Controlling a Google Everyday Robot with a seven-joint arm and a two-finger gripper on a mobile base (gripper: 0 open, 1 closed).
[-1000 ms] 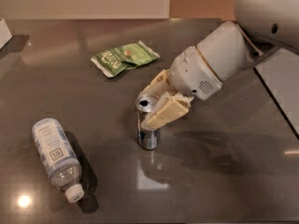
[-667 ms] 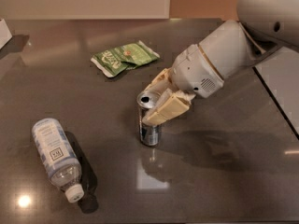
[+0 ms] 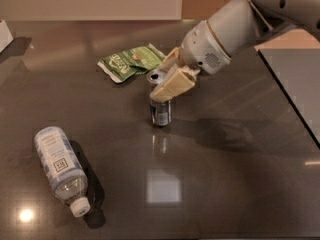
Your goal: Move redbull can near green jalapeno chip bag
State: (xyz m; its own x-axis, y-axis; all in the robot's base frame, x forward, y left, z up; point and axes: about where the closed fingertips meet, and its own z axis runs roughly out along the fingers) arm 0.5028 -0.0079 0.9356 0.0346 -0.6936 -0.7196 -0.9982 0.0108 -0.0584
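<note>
The redbull can (image 3: 161, 113), slim and silver with bluish markings, stands upright near the middle of the dark table (image 3: 235, 184). My gripper (image 3: 164, 78) comes in from the upper right and is shut on the can's upper part, with one tan finger (image 3: 174, 86) across its front. The green jalapeno chip bag (image 3: 132, 61) lies flat just behind and to the left of the can, a short gap away. I cannot tell whether the can's base touches the table or hovers just above it.
A clear plastic bottle (image 3: 60, 165) with a white label lies on its side at the front left. The table's right edge (image 3: 287, 84) runs diagonally beside the arm. A white object (image 3: 4, 34) sits at the far left edge.
The gripper has carried the redbull can away from the camera toward the chip bag. The bottle and the bag have not moved.
</note>
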